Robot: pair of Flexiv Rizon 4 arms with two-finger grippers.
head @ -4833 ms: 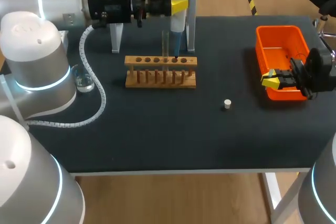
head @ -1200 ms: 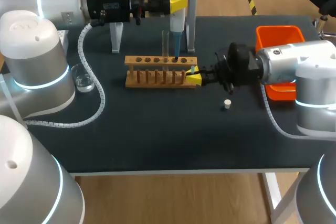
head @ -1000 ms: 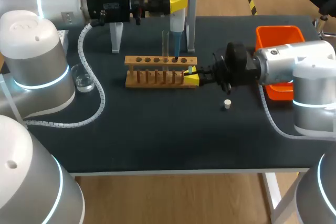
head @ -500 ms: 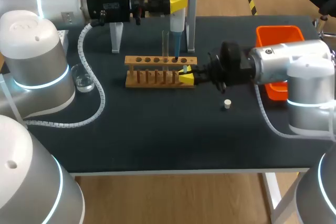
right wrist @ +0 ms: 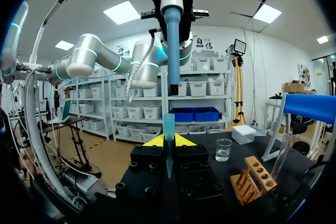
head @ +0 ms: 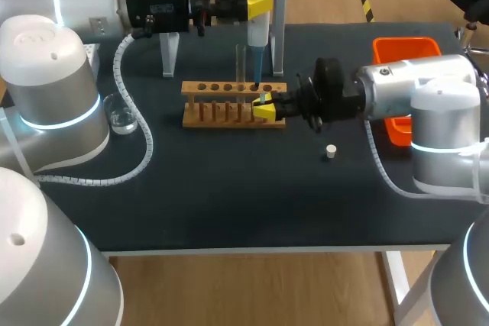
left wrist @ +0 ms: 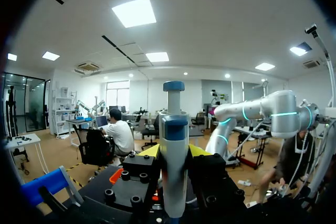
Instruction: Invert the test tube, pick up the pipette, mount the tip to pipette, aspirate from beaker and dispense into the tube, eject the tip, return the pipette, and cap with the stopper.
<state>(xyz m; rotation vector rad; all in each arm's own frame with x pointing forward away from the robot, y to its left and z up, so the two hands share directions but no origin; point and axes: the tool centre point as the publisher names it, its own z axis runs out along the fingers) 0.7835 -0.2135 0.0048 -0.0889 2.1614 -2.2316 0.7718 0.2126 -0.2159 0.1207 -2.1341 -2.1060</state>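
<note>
Two right fingers (head: 265, 110) are clamped on a thin, see-through blue tip (right wrist: 168, 129), upright by the wooden rack (head: 221, 88). Just above it hangs the smooth white-and-blue pipette (head: 258, 32), squeezed between the left fingers (head: 260, 7).

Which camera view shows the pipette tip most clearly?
The right wrist view: the pipette tip stands upright in the right gripper, facing the pipette. The head view hardly shows it; the left wrist view does not.

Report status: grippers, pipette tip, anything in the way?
Left gripper shut on pipette, above the test tube rack. Right gripper shut on pipette tip, not yet lined up with the pipette's end, gap remaining. Nothing between them.
</note>
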